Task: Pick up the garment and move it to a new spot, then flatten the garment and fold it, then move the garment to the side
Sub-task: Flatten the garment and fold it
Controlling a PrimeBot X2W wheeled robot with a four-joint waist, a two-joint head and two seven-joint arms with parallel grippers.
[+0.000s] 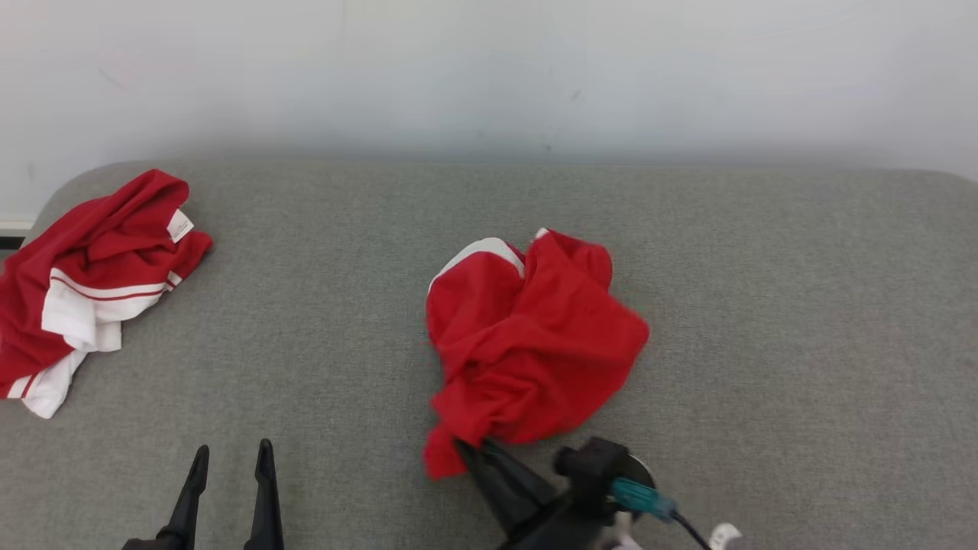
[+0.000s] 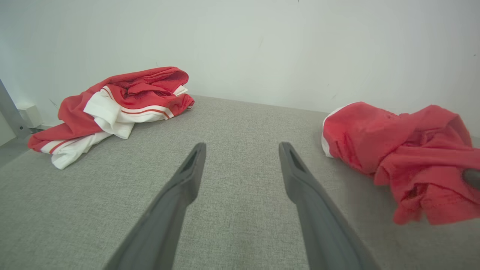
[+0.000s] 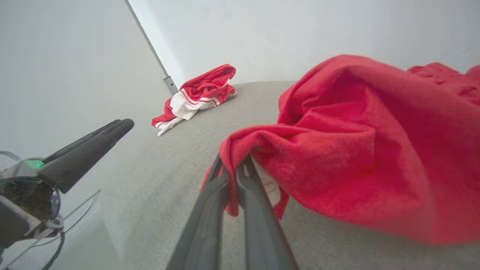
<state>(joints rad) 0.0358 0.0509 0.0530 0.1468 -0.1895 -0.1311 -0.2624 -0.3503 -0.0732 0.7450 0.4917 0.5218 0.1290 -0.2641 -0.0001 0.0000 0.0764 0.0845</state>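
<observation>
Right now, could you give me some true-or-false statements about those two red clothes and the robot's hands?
1. The right hand pinches an edge of the plain red garment. True.
2. The left hand holds the striped jersey. False: it is open, holds nothing and is apart from the jersey.
3. The two garments touch. False: bare grey surface lies between them.
4. The striped jersey shows a small white label. True.

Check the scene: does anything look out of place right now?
Yes: the right fingers are clamped on the plain red garment at its near edge, while the striped jersey lies crumpled and untouched at the far left.
</observation>
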